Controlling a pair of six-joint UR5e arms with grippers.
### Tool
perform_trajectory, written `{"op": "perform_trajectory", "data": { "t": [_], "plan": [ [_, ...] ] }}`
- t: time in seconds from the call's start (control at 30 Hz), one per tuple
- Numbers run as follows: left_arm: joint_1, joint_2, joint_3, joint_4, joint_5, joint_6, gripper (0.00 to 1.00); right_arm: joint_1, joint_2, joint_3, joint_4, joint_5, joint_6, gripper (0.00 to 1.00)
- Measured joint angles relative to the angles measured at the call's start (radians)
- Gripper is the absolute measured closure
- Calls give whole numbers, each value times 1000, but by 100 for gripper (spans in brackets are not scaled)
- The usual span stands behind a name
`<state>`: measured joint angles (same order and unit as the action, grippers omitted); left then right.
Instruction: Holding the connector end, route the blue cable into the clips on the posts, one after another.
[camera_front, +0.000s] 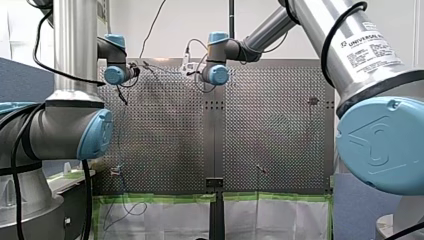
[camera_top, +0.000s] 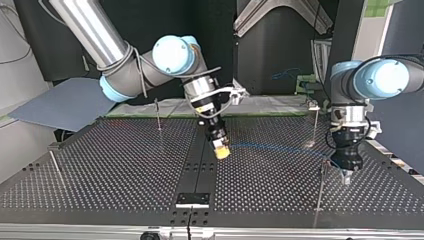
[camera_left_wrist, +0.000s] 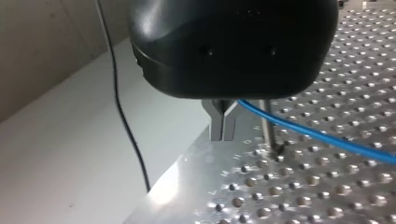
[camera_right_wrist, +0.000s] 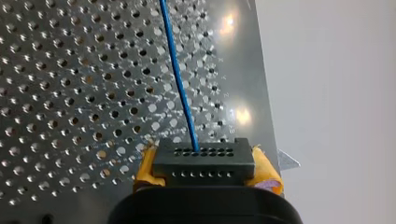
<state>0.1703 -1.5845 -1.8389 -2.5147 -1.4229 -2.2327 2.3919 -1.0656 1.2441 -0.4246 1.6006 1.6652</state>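
The connector (camera_right_wrist: 204, 161), a black block with two rows of small holes, is clamped from both sides by the yellow pads (camera_right_wrist: 145, 167) of the right gripper (camera_top: 221, 151). In the top view this gripper is seen tilted down over the middle seam of the perforated table (camera_top: 125, 165), high above the plate. The blue cable (camera_right_wrist: 180, 79) leaves the upper face of the connector and runs away from it over the holes of the plate. In the top view the cable is seen as a shallow line above the table, from the right gripper towards the view's right, where the left gripper (camera_left_wrist: 222, 135) is held.

The metal fingers (camera_left_wrist: 216, 123) of the left gripper are pressed together and point down near the edge of the plate. The cable comes out beside their upper part, under the black body, and goes off over the table. Whether it is nipped between the fingers cannot be told. A thin post (camera_left_wrist: 269, 123) stands just beside the fingers and is crossed by the cable in the left wrist view; a clip on it cannot be made out. In the top view a second post (camera_top: 316, 122) is seen behind the left gripper. A third post (camera_top: 157, 115) and a fourth post (camera_top: 54, 167) stand in the view's left half, well apart from the cable.
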Motion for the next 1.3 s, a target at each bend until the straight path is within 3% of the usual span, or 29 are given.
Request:
{"op": "perform_trajectory", "data": {
  "t": [0.3, 0.7, 1.3],
  "plan": [
    [14, -7, 11, 42, 20, -72, 99, -11, 1, -53, 15, -2, 1, 100],
    [23, -59, 23, 55, 53, -97, 99, -27, 8, -93, 29, -2, 1, 100],
    [52, -78, 61, 74, 88, -148, 99, -58, 64, -150, 27, -2, 2, 100]
  ]
}}
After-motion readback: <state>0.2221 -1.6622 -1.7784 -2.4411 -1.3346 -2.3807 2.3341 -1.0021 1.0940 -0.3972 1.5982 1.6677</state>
